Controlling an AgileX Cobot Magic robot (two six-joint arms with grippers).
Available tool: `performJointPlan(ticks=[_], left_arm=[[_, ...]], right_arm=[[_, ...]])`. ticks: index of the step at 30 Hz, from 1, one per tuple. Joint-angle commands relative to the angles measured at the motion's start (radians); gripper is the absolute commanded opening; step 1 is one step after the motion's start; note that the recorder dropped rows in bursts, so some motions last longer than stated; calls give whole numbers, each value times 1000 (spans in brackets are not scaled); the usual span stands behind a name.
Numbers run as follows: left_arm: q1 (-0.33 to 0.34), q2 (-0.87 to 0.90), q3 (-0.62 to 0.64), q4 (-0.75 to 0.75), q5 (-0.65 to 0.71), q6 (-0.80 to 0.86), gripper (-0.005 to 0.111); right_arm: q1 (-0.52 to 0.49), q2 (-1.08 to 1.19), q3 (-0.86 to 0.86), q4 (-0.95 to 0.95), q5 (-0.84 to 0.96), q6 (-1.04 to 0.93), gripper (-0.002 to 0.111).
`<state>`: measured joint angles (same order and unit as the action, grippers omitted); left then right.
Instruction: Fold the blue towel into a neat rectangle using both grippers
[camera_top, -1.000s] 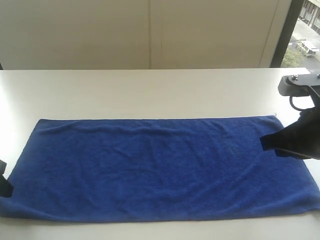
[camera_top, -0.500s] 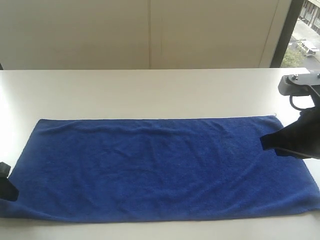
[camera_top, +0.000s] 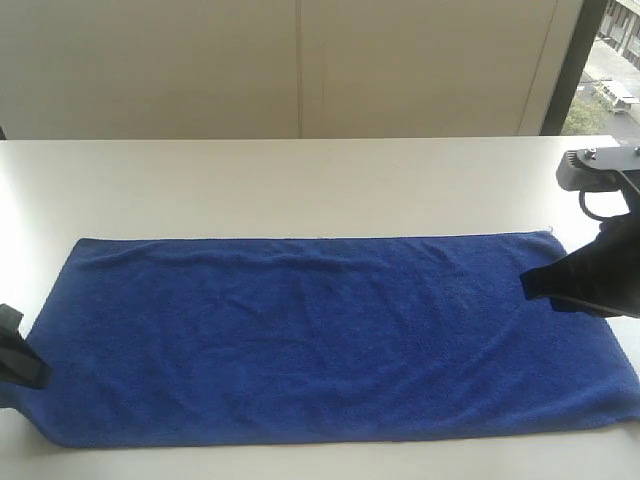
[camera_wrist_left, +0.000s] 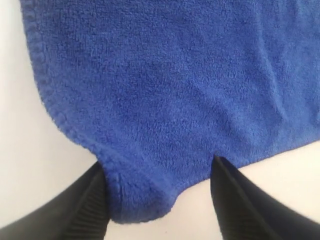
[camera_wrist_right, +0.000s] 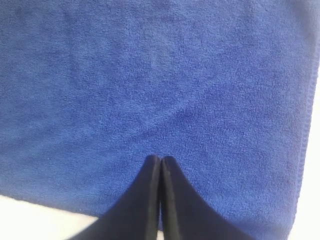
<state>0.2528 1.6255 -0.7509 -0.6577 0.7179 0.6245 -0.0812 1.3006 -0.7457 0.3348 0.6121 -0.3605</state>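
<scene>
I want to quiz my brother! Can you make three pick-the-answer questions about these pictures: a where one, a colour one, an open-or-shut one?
1. Where is the left end effector? A) at a corner of the blue towel B) over the towel's middle C) against the wall
2. What colour is the table? A) white B) black C) green
3. The right end effector is: A) wide open B) shut C) holding a cup
Answers: 1 A, fingers straddle the corner; 2 A, white around the towel; 3 B, fingers pressed together.
</scene>
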Motion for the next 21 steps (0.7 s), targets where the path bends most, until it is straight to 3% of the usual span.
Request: performJointPlan(ticks=[1, 5, 9, 12, 14, 17, 21], left_arm=[[4, -26, -30, 192, 18, -142, 61], [4, -63, -48, 417, 4, -384, 61], [4, -87, -52, 429, 0, -413, 61], [4, -102, -52, 303, -27, -390, 61], [1, -100, -50, 109, -17, -218, 61], [1, -98, -18, -146, 17, 64, 46], [1, -98, 28, -177, -46, 113, 10]], right_arm=[[3, -8, 4, 5, -7, -7, 0], [3, -8, 4, 5, -7, -7, 0], [3, -8, 4, 5, -7, -7, 0], [3, -4, 4, -31, 8, -7, 0], [3, 11, 4, -86, 30, 27, 0], [3, 51, 4, -242, 71, 166, 0], [3, 113, 4, -398, 129, 310, 0]])
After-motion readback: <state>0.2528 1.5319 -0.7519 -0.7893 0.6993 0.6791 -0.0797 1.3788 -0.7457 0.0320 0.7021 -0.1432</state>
